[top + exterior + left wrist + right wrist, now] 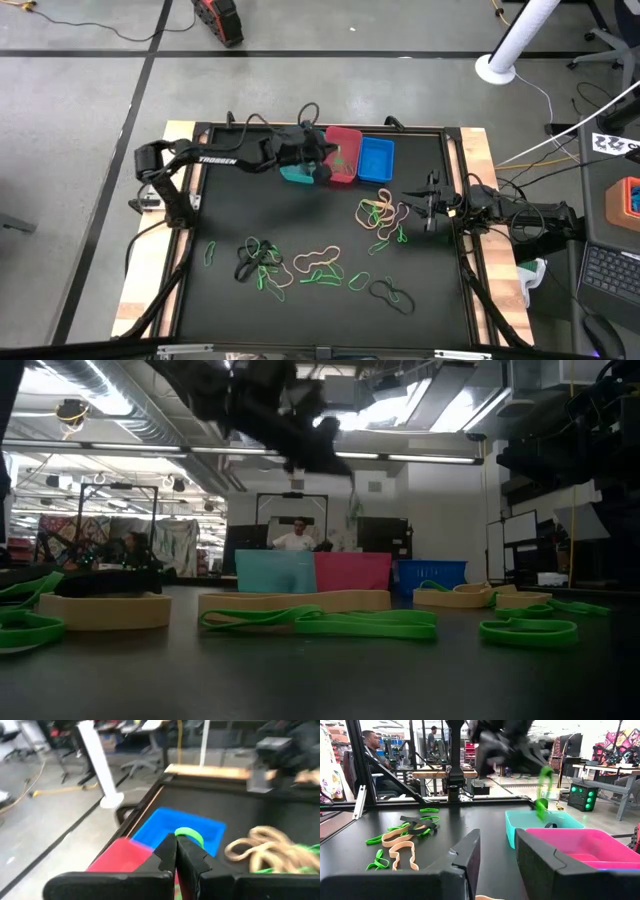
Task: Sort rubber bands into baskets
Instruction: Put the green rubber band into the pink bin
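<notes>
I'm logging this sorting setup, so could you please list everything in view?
baskets: three, teal, red/pink, blue, in a row at the table's far edge.
green rubber band: one, hanging from the left gripper above the baskets.
loose rubber bands: many, green, tan, black, scattered over the black tabletop.
people: at least two, in the room behind.
left gripper: shut on the green rubber band.
right gripper: at the table's right side, beside a tan-and-green cluster.
</notes>
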You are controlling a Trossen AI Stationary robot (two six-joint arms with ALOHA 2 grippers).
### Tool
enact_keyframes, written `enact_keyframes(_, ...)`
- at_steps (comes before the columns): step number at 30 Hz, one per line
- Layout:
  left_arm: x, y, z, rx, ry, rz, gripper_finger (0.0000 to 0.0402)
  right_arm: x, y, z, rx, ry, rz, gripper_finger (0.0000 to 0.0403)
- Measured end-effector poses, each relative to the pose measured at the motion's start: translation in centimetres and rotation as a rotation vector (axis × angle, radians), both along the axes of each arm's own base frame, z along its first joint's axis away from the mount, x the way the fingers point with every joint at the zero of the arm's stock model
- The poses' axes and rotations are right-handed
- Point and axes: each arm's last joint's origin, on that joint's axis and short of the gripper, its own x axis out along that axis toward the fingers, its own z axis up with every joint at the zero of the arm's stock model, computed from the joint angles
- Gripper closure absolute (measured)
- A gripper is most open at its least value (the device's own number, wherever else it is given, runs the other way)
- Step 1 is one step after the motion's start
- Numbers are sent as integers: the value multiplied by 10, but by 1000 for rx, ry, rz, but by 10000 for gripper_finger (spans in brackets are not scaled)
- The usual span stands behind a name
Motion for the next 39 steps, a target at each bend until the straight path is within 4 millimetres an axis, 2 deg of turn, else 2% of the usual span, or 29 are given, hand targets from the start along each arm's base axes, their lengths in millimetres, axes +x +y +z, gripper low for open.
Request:
enact_keyframes(5, 0, 26, -30, -56, 62, 75, 398, 0, 0, 0, 0, 0, 0, 281)
enact_keyframes(11, 2, 35, -48, -133, 74, 120, 370, 0, 0, 0, 0, 0, 0, 281)
enact_keyframes(21, 2, 33, -49, -224, 34, 152, 285, 0, 0, 0, 0, 0, 0, 281)
enact_keyframes(29, 2, 33, -49, -389, -58, 215, 274, 0, 0, 0, 0, 0, 0, 281)
enact_keyframes(34, 1, 24, -39, -473, -54, 37, 274, 0, 0, 0, 0, 0, 0, 281)
enact_keyframes(39, -4, -7, -32, -604, 85, -189, 274, 0, 0, 0, 0, 0, 1, 281)
